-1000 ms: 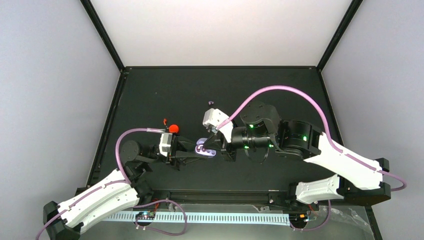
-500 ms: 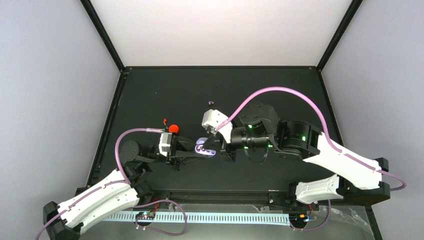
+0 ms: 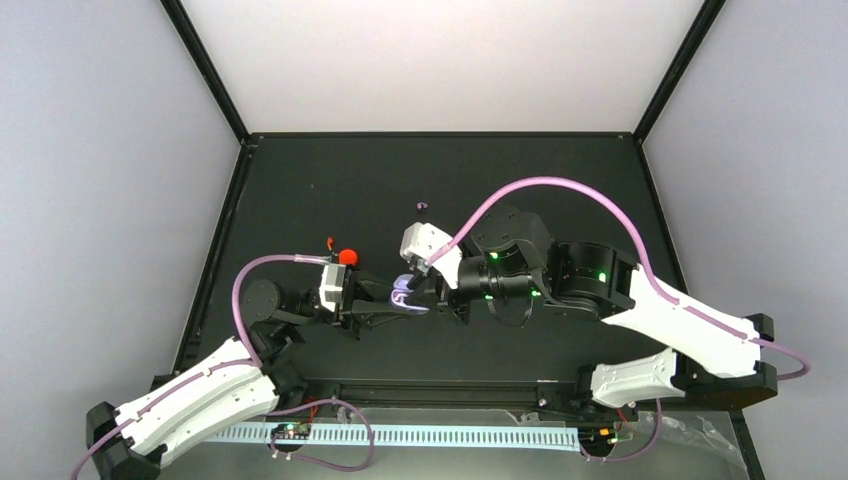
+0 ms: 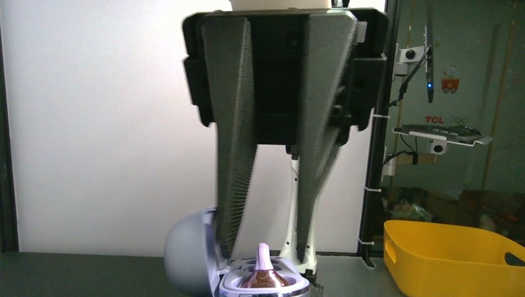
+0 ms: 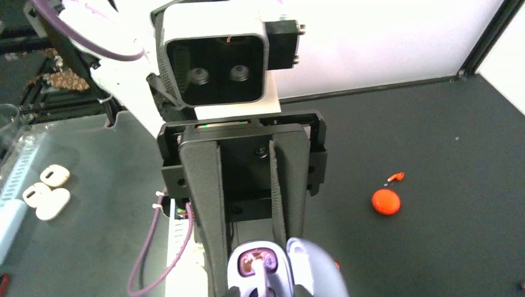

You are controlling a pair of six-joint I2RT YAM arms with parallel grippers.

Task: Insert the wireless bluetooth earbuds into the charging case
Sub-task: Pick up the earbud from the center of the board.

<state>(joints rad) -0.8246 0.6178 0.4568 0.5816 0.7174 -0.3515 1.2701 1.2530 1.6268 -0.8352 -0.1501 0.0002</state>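
Observation:
My left gripper is shut on the base of the lavender charging case, and its lid is swung open. Its fingers flank the base in the right wrist view. A lavender earbud stands in a well of the case, stem up. It also shows in the right wrist view. My right gripper comes down from above with its jaws apart on either side of the stem, not touching it. Another lavender earbud lies on the mat further back.
A red-orange case and a red-orange earbud lie behind the left gripper, also in the right wrist view. White cases lie beyond the front edge. A yellow bin stands outside the cell.
My right arm has edged left, bringing its gripper closer over the open case. The left gripper and the case have stayed put.

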